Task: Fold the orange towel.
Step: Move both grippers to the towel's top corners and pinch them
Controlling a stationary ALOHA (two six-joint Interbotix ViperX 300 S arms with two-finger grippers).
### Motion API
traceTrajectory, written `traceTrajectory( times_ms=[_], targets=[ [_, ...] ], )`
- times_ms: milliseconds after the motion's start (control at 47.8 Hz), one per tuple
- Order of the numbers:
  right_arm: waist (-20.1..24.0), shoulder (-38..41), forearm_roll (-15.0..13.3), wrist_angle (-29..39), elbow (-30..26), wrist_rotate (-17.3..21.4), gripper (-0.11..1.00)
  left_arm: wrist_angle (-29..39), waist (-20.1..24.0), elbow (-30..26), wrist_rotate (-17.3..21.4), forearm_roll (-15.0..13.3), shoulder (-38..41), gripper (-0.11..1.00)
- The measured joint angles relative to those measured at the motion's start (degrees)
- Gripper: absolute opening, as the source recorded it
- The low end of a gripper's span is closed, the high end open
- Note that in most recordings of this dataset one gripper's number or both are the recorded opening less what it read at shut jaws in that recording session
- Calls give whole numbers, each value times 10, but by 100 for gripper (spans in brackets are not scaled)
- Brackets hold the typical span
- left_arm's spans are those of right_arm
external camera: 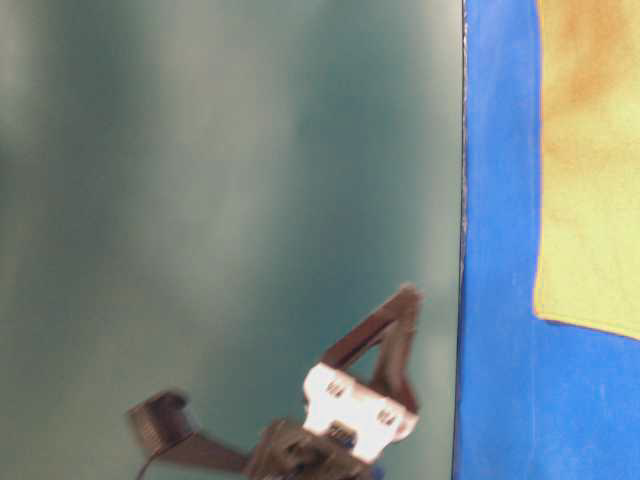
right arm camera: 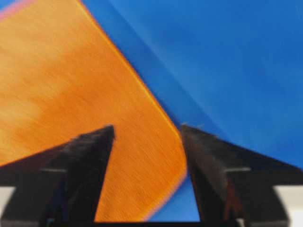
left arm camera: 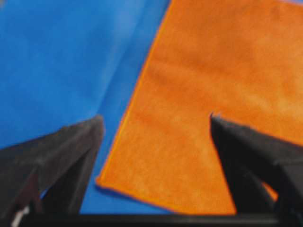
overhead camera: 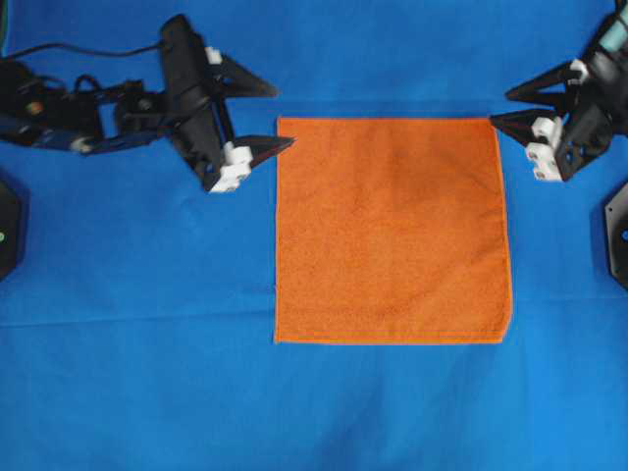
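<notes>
plainly, seen from the left wrist, the left jaws [left arm camera: 154,125] stand wide apart over the near corner of the bright orange square microfibre towel [overhead camera: 392,231], gripping nothing. from the right wrist the right jaws [right arm camera: 147,130] are also spread and empty, straddling the opposite top corner. farther out, overhead, the towel lies flat and unfolded on the blue cloth-covered counter [overhead camera: 137,373]. it looks light, limp and fuzzy, so it should drape and sag when lifted; pinching the two top corners at the hem seems the surest hold.

towel [overhead camera: 392,231] flat on table covering [overhead camera: 137,373], between 2 grippers.
</notes>
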Motion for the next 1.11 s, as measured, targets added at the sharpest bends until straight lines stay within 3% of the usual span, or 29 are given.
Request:
traceTrajectory(
  times_ms=[188,628,712,900,1005,1110],
  targets=[
    [-25,87,-3,-45,13,0,56,-11,19,-21,0,0,72,91],
    [-26,226,-3,-164,20,-1,54,-34,33,-54,2,0,183,85],
    [-26,237,-3,-169,19,-3,48,-33,35,-58,2,0,185,74],
    [-27,247,-3,-180,18,-4,0,-33,40,-58,3,0,185,25],
    [-27,247,-3,-184,18,-4,0,-28,34,-58,10,0,185,2],
    [-27,247,-3,-186,18,-4,0,-25,32,-58,11,0,185,1]
  ],
)
